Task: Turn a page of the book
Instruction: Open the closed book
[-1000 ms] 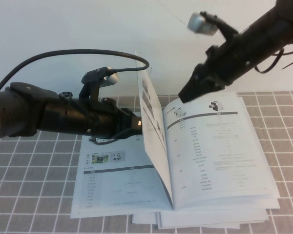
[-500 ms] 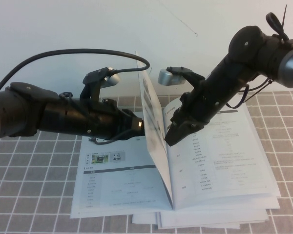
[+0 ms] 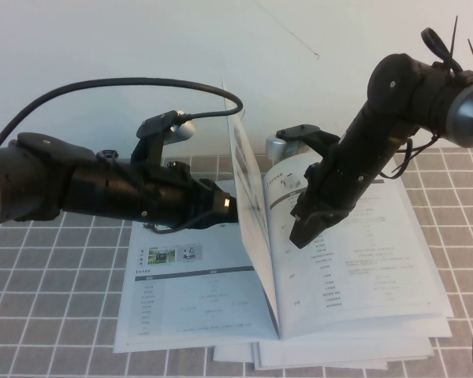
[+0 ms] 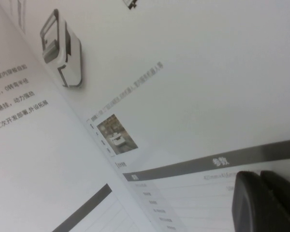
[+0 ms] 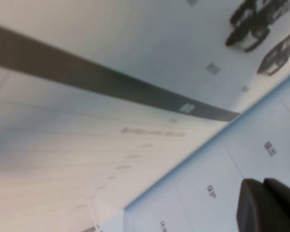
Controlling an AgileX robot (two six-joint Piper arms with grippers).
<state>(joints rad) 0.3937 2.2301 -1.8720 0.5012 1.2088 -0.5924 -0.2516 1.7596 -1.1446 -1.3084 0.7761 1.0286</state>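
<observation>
Page (image 3: 251,206) upright, one; left pincer (image 3: 225,203) propping it; right pincer (image 3: 299,234) closed, beside.

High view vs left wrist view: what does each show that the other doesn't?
High view only: both arms, the whole book on the checked mat, loose sheets under it, the page standing near upright, the left gripper at its left face, and the right gripper, shut, low over the right-hand leaf.

Left wrist view only: close print detail, a small vehicle photo, a grey header bar, and the left gripper's fingertips together.

Both: the page and the left gripper.
</observation>
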